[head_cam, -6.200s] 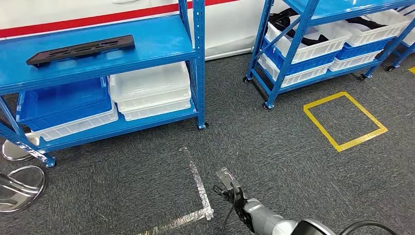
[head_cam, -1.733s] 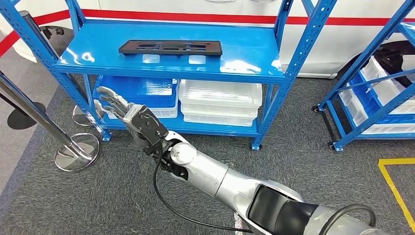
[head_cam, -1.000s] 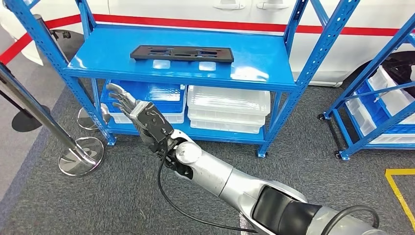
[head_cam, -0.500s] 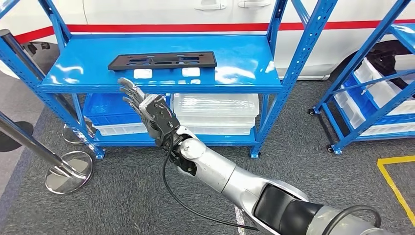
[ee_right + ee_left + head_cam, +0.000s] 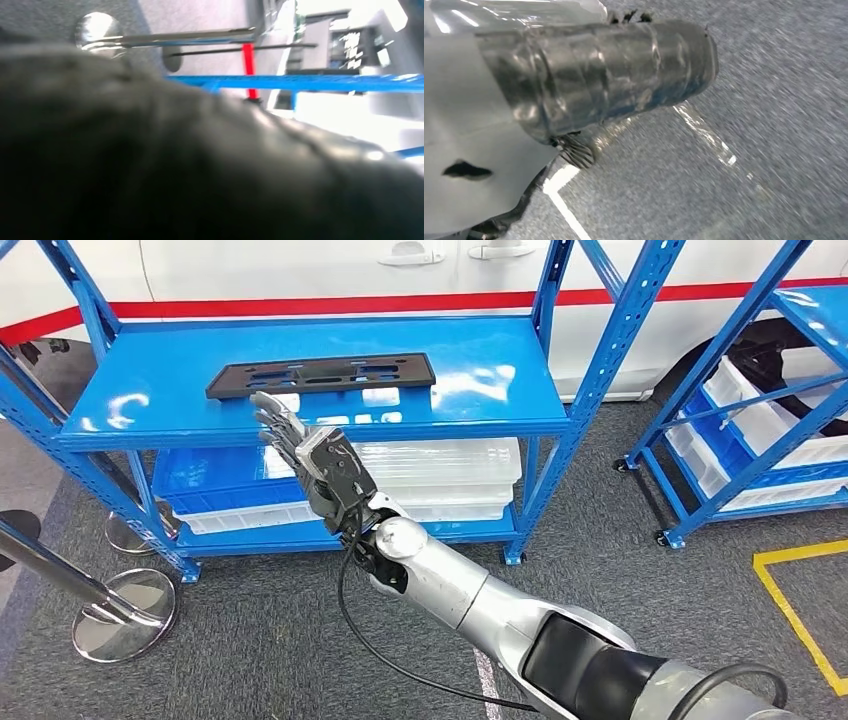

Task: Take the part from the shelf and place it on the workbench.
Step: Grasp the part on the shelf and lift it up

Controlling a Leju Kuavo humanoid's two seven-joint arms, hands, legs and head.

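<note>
The part (image 5: 320,375) is a long, flat black panel with cut-outs, lying on the top board of the blue shelf (image 5: 480,370), near its middle. My right hand (image 5: 305,445) is raised in front of the shelf's front edge, just below and in front of the part, with its fingers spread and nothing in them. It does not touch the part. In the right wrist view a dark blurred mass (image 5: 150,165) covers most of the picture. My left hand (image 5: 469,145) appears as a blurred grey shape over the carpet, and its fingers cannot be made out.
White and blue bins (image 5: 440,465) sit on the lower shelf board. A chrome stanchion base (image 5: 125,612) stands on the carpet at left. A second blue rack with bins (image 5: 760,440) stands at right. Yellow floor tape (image 5: 795,605) marks a square. A white vehicle with a red stripe (image 5: 330,280) is behind.
The whole view has shifted as the camera moved. My right hand has risen from the lower shelf level to the top board's front edge, closer to the part.
</note>
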